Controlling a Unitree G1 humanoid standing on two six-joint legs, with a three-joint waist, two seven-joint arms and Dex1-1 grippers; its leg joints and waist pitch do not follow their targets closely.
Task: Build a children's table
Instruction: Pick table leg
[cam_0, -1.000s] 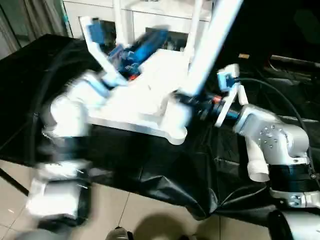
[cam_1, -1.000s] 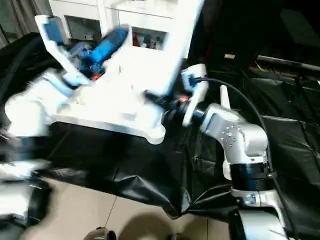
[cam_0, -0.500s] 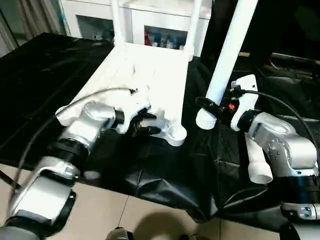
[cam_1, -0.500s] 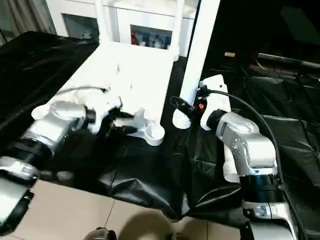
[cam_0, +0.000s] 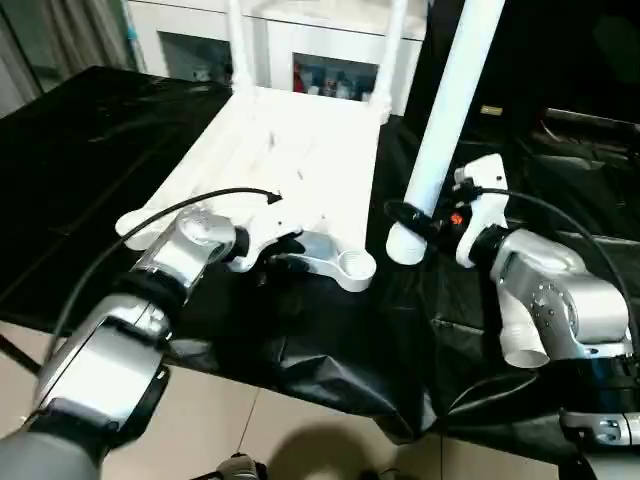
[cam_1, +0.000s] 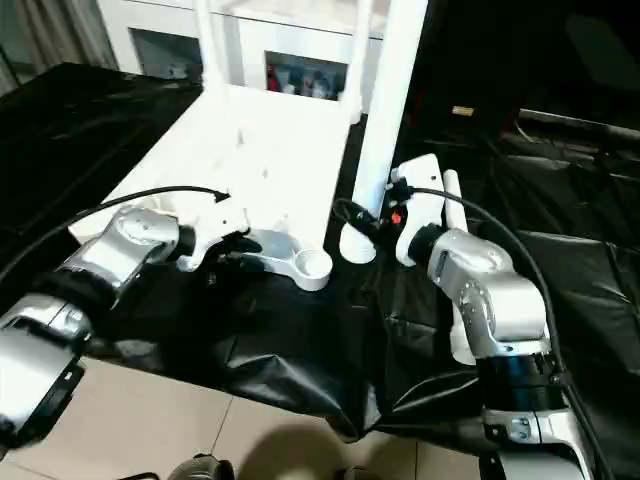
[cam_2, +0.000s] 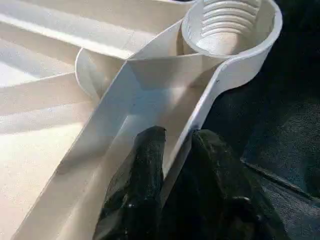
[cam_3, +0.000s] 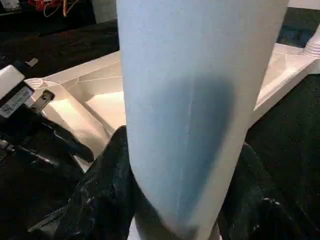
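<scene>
Tabletop (cam_0: 290, 170) lies underside up on the black-draped desk (cam_0: 90, 130), ribs showing, two legs (cam_0: 238, 45) already standing in its far corner sockets. Near right corner socket (cam_0: 355, 265) is vacant, threads visible inside. Left end effector (cam_2: 172, 150) is pinched on the tabletop's near rim just left of that socket, one finger inside the rim wall, one outside. Right end effector (cam_0: 415, 215) clasps a third leg (cam_0: 450, 110) near its flared lower end, upright, tilted slightly, just right of the vacant socket. A fourth leg (cam_0: 515, 325) lies on the desk beside the right forearm.

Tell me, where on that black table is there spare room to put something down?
The black cloth left of the upturned tabletop lies bare, as does the front strip before the corner socket. Between that socket and the held leg it is crowded; another leg lies at right.
</scene>
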